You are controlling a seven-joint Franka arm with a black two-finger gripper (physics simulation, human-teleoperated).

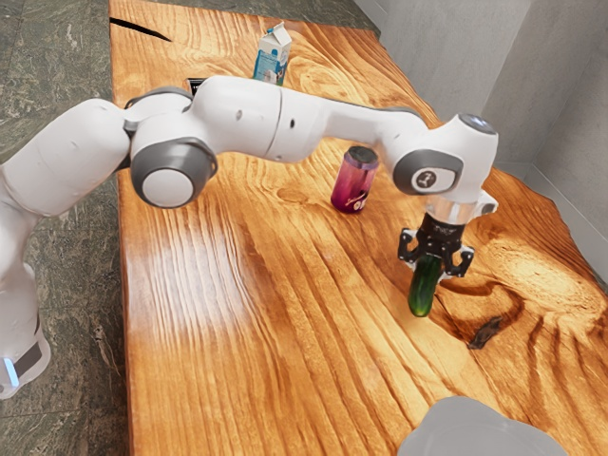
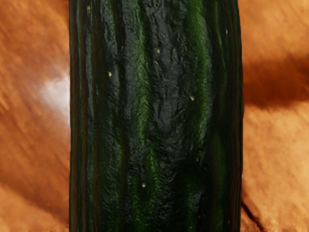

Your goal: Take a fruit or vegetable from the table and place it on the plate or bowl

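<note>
The black two-finger pincer (image 1: pixel 437 260) clamps the dark green bumpy cucumber (image 1: pixel 423 290) near its top, so the length hanging below could slip.

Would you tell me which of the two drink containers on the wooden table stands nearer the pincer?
The purple cylindrical can, a short way from the black pincer; the white-and-blue milk carton stands farther off, near the far edge of the wooden table.

White arm (image 1: pixel 285 123) — rounded links, grey joint caps (image 1: pixel 171 174), blue base light (image 1: pixel 11 372); black gripper (image 1: pixel 436 260), silver wrist ring (image 1: pixel 457 211).
</note>
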